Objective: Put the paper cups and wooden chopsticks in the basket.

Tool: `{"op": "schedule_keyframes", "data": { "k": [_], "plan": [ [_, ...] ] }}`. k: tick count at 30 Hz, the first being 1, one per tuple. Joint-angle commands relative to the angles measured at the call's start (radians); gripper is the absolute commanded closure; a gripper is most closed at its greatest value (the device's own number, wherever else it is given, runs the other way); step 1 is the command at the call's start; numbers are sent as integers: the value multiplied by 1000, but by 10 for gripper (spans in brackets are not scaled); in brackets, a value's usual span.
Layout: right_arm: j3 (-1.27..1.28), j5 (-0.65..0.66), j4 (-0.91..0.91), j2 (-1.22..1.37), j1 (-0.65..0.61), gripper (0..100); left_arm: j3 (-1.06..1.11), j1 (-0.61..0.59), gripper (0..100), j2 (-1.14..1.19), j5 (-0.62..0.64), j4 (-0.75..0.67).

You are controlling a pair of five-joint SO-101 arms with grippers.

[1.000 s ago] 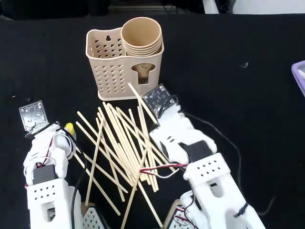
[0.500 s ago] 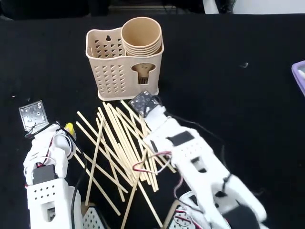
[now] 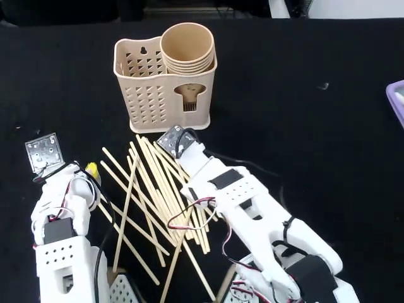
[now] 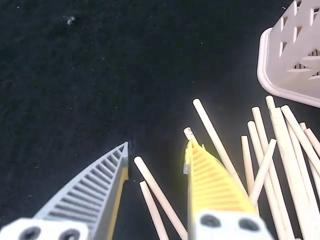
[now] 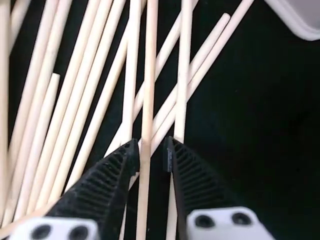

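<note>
The black counter point(image 3: 328, 139) carries everything. The basket point(image 3: 148, 101) stands upright at its far side, and the paper cups point(image 3: 187, 44) are already stacked in one compartment, so I judge the cups done. The wooden chopsticks point(image 3: 154, 183) are what is left, fanned in a loose, crossing pile just in front of the basket and between my two arms.

The step in hand looks like picking a stick from that pile with my right arm. To do it well I should take one stick only and close on it squarely. I should then lift straight up so the crossing sticks are not dragged, and tip it end-first into the free compartment beside the cups.

My left gripper point(image 4: 157, 145) sits low at the pile's left edge. Its jaws are partly open and hold nothing, with a couple of stick ends lying on the counter between them. My right gripper point(image 5: 150, 144) is over the middle of the pile, jaws drawn narrow. One chopstick point(image 5: 148, 75) runs lengthwise through the gap, with a thin dark sliver beside it, so it seems bracketed, not clamped.
</note>
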Motion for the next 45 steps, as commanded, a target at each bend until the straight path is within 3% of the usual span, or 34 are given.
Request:
{"op": "schedule_keyframes", "data": {
  "k": [1, 11, 19, 27, 37, 42, 45],
  "plan": [
    [-39, 9, 6, 1, -14, 901, -8, 10, 812, -12, 2, -11],
    [-33, 11, 26, -8, -8, 901, -8, 8, 812, -12, 2, -9],
    [-101, -72, 261, -163, -14, 899, -8, 8, 812, -12, 2, -9],
    [10, -141, 230, -203, -216, 898, -7, 8, 812, -12, 2, -9],
    [13, -170, 241, -203, -209, 897, -5, 8, 812, -12, 2, -11],
    [12, -173, 261, -203, -209, 814, -5, 8, 812, -12, 2, -12],
    [12, -173, 258, -202, -209, 838, -5, 8, 812, -12, 2, -15]
  ]
}}
